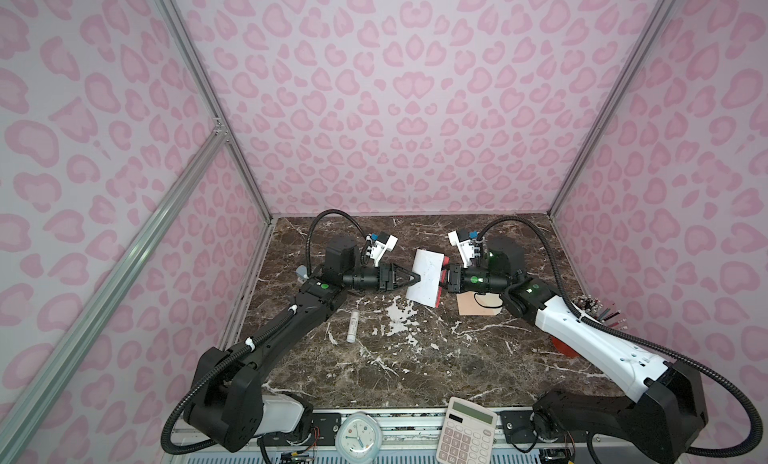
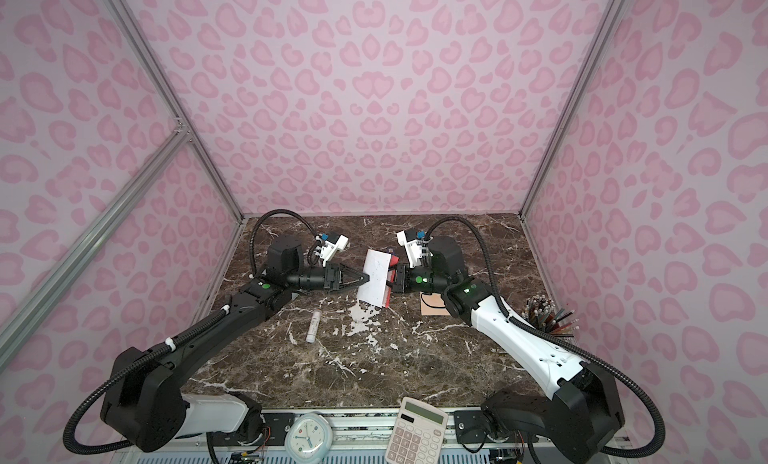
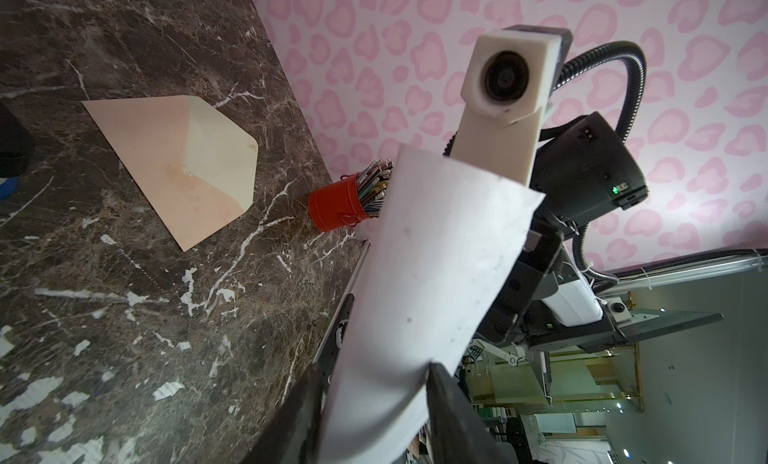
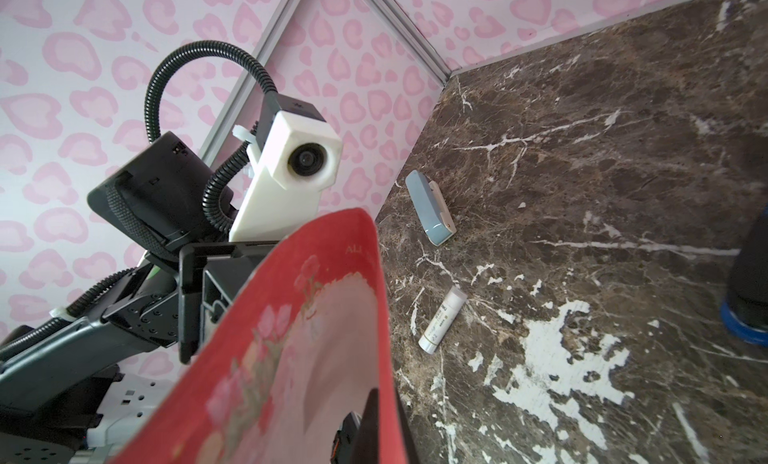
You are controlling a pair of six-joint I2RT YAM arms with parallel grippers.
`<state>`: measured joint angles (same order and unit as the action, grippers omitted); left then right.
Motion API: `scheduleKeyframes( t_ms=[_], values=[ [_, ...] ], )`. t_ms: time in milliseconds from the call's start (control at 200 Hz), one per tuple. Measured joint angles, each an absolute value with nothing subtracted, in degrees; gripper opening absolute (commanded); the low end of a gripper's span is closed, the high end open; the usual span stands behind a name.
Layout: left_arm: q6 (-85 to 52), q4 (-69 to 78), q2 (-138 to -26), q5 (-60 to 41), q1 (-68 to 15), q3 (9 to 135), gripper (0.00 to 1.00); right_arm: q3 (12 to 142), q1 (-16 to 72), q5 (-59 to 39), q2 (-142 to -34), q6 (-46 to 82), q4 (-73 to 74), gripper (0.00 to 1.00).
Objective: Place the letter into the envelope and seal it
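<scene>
Start at the left of the dark brown, white-veined marble bench: a grey-blue oblong case lying flat near the wall, then a white cylindrical glue stick on its side, well apart from the paper. Next, the left gripper, turned on its side, black fingers apart, one on each face of the left edge of the letter; contact with the sheet not discernible. Find the letter held clear of the bench between the two grippers, at mid-bench towards the back, tilted and slightly bowed. Thin, flexible rectangular sheet: upper face matt pale white with faint specks in both top views; bright red edging along the side towards the right gripper; opposite face, in the right wrist view, red-bordered with a floral print around a pale pink centre. Right fingers together, clamped on the red-edged side. Below the right arm, flat on the bench: the envelope, smooth peach paper, pointed flap open, cream-white inside. Far right: a red metal tin packed with pencils.
</scene>
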<state>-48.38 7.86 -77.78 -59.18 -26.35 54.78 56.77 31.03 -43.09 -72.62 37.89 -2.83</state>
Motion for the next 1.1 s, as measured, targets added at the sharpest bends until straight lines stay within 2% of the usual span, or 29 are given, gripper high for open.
scheduleKeyframes(
  t_ms=[90, 110, 280, 425, 475, 520, 585, 665, 885, 1100],
  values=[
    [-48.6, 7.8, -77.8, -59.2, -26.3, 54.7, 0.38, 56.6, 31.0, -43.1, -72.6, 37.9, -2.8, 0.0],
    [-48.6, 7.9, -77.8, -59.4, -26.3, 54.7, 0.33, 56.6, 31.0, -43.1, -72.6, 37.9, -2.7, 0.0],
    [-49.2, 7.9, -77.8, -59.6, -26.3, 54.5, 0.21, 56.4, 31.0, -43.1, -72.6, 38.0, -2.7, 0.0],
    [-48.2, 7.4, -77.5, -59.5, -26.3, 54.6, 0.13, 56.3, 31.0, -43.0, -72.4, 37.9, -2.8, 0.05],
    [-47.6, 6.8, -77.3, -59.1, -26.3, 54.7, 0.09, 56.3, 31.0, -43.0, -72.3, 37.9, -2.8, 0.1],
    [-46.7, 5.7, -77.2, -58.7, -26.3, 55.0, 0.05, 56.3, 31.0, -42.9, -72.2, 37.8, -2.9, 0.17],
    [-45.2, 3.8, -76.9, -57.7, -26.3, 55.7, 0.04, 56.3, 30.8, -42.2, -71.9, 37.3, -3.2, 0.34],
    [-43.0, 0.7, -76.2, -56.1, -26.3, 56.8, 0.04, 56.3, 30.2, -41.5, -71.2, 35.8, -4.5, 0.47],
    [-34.0, -11.4, -74.5, -49.3, -26.3, 62.0, 0.04, 57.0, 24.1, -37.0, -64.8, 27.2, -13.3, 0.59],
    [-25.2, -20.9, -71.7, -42.0, -26.3, 64.0, 0.04, 58.4, 21.5, -34.6, -58.7, 15.6, -19.1, 0.66]
  ],
)
